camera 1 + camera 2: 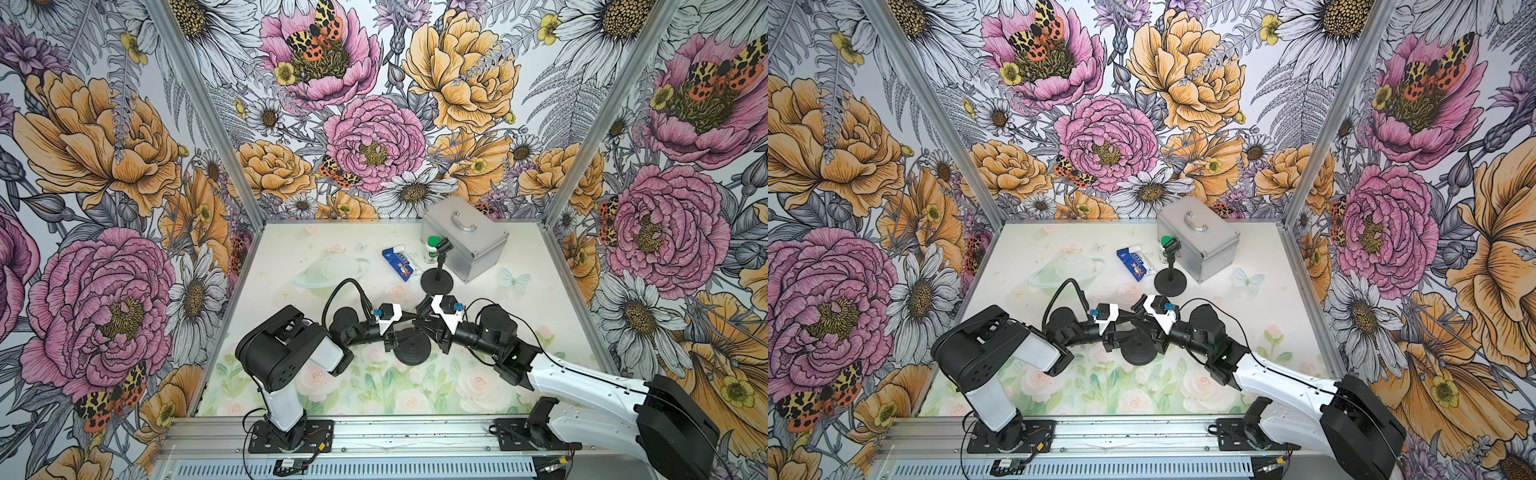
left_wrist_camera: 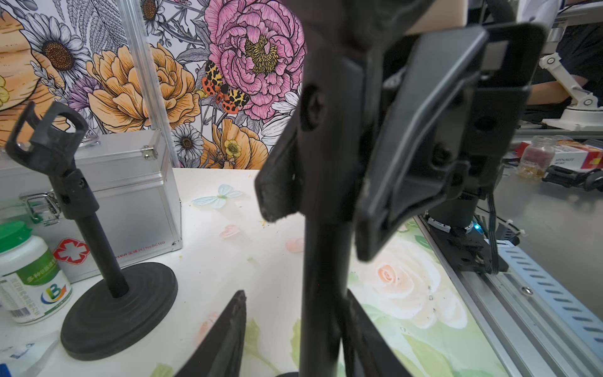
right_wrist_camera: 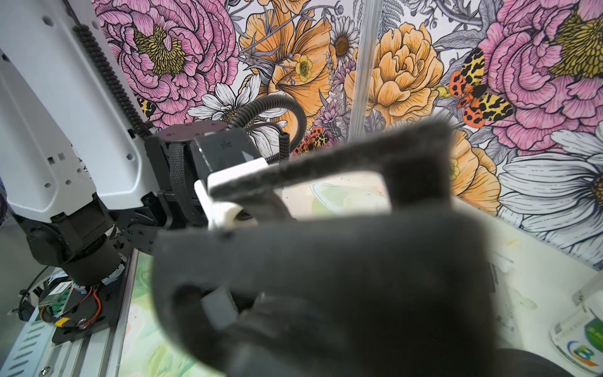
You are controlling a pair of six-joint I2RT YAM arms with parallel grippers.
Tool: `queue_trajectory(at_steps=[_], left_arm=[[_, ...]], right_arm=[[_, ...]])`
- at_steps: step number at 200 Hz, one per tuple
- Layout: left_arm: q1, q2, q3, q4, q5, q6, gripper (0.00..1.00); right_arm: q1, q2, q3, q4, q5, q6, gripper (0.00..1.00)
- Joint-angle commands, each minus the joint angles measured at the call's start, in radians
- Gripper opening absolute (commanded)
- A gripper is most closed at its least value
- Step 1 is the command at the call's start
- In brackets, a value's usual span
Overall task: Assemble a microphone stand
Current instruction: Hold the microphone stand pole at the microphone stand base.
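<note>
Fitting the microphone clip onto the upright pole, at six o'clock of the table (image 1: pixel 540 316) centre, we judge assembly nearly done: our right gripper (image 2: pixel 323 228) clamps the clip at the pole's top, our left gripper (image 2: pixel 295 295) stands parted around the pole, gripping nothing; letting go remains

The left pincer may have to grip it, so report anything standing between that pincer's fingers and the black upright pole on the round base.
Nothing visible does. The black upright pole rises between the left pincer's open fingers, with only the flower-printed table showing in the gap. The right pincer clamps the microphone clip higher up.
</note>
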Motion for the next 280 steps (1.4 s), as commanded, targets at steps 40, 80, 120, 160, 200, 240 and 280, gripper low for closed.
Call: queue_trajectory(at_steps=[40,80,120,160,200,240,280], left_arm=[[-0.013,0.085,-0.001,0.016,-0.041,0.033,0.46],[0.005,0.107,0.005,0.016,-0.091,0.042,0.45],[0.007,0.121,0.011,0.017,-0.098,0.043,0.44],[0.016,0.144,0.028,0.017,-0.11,0.025,0.44],[0.032,0.149,0.026,0.016,-0.156,0.008,0.44],[0.027,0.128,0.011,0.017,-0.129,0.019,0.44],[0.016,0.129,0.015,0.017,-0.063,0.019,0.44]], right_arm=[[0.008,0.107,-0.075,0.194,0.081,0.035,0.01],[0.009,0.18,-0.026,0.198,0.053,0.016,0.01],[0.005,0.175,-0.028,0.175,0.052,0.003,0.02],[0.006,0.19,-0.019,0.132,0.051,-0.019,0.02],[0.006,0.213,-0.01,0.131,0.069,-0.028,0.02],[0.007,0.237,0.002,0.135,0.036,-0.01,0.03],[0.007,0.223,0.002,0.108,0.026,-0.006,0.04]])
